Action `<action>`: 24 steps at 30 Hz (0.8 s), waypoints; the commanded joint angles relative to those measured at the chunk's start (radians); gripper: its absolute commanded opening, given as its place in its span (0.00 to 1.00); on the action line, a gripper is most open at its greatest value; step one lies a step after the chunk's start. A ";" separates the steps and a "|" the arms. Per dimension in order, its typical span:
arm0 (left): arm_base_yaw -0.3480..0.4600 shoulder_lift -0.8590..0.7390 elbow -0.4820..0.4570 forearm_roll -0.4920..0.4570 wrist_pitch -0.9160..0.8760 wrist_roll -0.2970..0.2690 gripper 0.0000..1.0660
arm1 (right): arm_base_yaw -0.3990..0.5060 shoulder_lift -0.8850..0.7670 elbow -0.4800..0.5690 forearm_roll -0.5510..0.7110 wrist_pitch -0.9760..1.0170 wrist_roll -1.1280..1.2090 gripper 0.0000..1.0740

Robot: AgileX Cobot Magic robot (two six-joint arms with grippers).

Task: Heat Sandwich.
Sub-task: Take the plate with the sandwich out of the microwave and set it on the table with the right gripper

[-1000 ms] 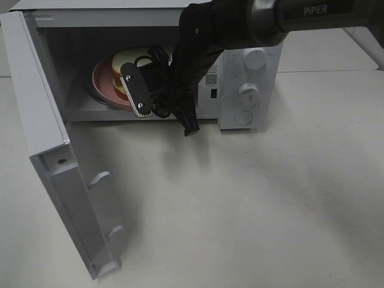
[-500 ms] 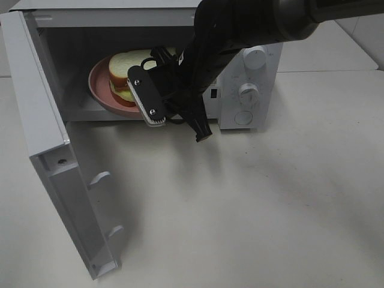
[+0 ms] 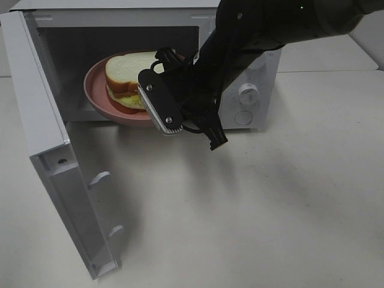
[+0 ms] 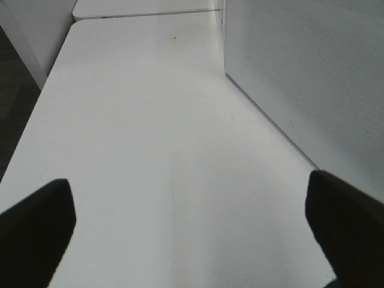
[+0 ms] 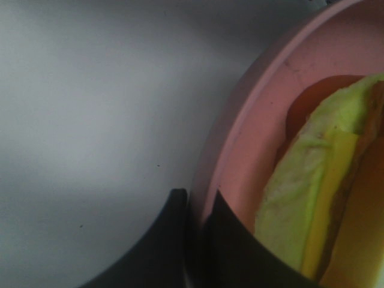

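Observation:
The sandwich [image 3: 128,73] lies on a round pink plate [image 3: 95,90] at the mouth of the open white microwave [image 3: 120,15]. My right gripper [image 3: 150,113] reaches in from the right and is shut on the plate's near rim. The right wrist view shows its two dark fingers [image 5: 171,240] pinching the pink plate's rim [image 5: 240,138], with the sandwich's yellow-green filling [image 5: 312,204] just beyond. In the left wrist view my left gripper [image 4: 192,234] is open and empty over bare table. It does not show in the high view.
The microwave door [image 3: 48,156] swings out wide to the left and toward the front. Two knobs and a button [image 3: 248,93] are on the panel at the right. The microwave's perforated door [image 4: 312,78] stands close beside the left gripper. White table [image 3: 270,204] stretches in front.
The right gripper has drawn the plate with the sandwich from deeper inside toward the microwave's front opening and slightly right. The left gripper has not changed.

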 commanded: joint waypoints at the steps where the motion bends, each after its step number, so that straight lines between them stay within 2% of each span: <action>1: -0.001 -0.024 0.003 -0.008 -0.012 -0.001 0.95 | 0.002 -0.056 0.042 0.025 -0.032 -0.043 0.00; 20: -0.001 -0.024 0.003 -0.008 -0.012 -0.001 0.95 | 0.037 -0.246 0.284 0.030 -0.060 -0.057 0.01; 24: -0.001 -0.024 0.003 -0.008 -0.012 -0.001 0.95 | 0.037 -0.335 0.379 0.030 -0.087 -0.056 0.01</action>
